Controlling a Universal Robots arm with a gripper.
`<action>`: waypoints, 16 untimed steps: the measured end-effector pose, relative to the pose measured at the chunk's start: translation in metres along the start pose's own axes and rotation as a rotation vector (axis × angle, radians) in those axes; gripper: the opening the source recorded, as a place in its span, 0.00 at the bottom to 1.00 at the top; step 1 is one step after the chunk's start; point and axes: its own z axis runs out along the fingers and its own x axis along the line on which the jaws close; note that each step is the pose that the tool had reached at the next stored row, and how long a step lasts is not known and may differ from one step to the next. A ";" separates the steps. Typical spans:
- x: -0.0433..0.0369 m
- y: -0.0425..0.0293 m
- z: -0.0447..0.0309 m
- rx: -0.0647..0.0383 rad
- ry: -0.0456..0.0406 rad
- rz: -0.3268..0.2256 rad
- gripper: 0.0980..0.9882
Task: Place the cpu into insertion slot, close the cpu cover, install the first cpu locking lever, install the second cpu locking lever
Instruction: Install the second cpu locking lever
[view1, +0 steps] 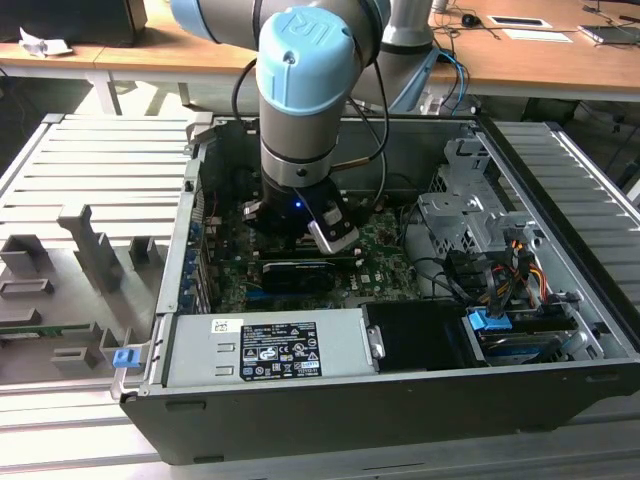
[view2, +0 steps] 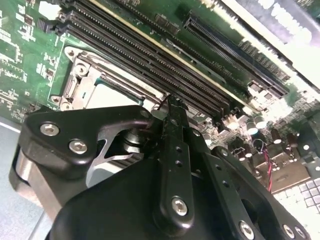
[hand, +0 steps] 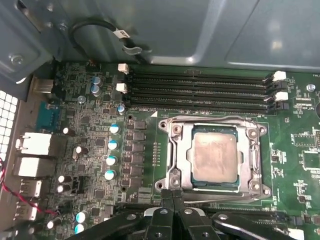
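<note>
Already the cpu (hand: 214, 156) sits in the slot (hand: 176, 131), cover (hand: 215, 121) down. Fingers (hand: 172, 200) closed, empty, at the slot's edge by a lever (hand: 220, 203).

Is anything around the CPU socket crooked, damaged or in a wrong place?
Nothing stands out. In the first wrist view the cpu lies flat and square in the insertion slot, and the cpu cover is down around it, framing it evenly. The gripper sits at the socket's edge. No bent or loose parts are visible.

Big grey robot arm (view1: 300, 120) with light blue round caps, black cables along it, a tiny blue light, black gripper (hand: 172, 200) with shiny silver screws
</note>
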 end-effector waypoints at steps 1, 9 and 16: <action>0.0002 -0.0006 0.0021 -0.004 -0.0004 0.000 0.01; 0.0076 -0.0024 0.0064 -0.022 -0.0012 -0.004 0.01; 0.0088 -0.0034 0.0106 -0.032 -0.0014 -0.006 0.01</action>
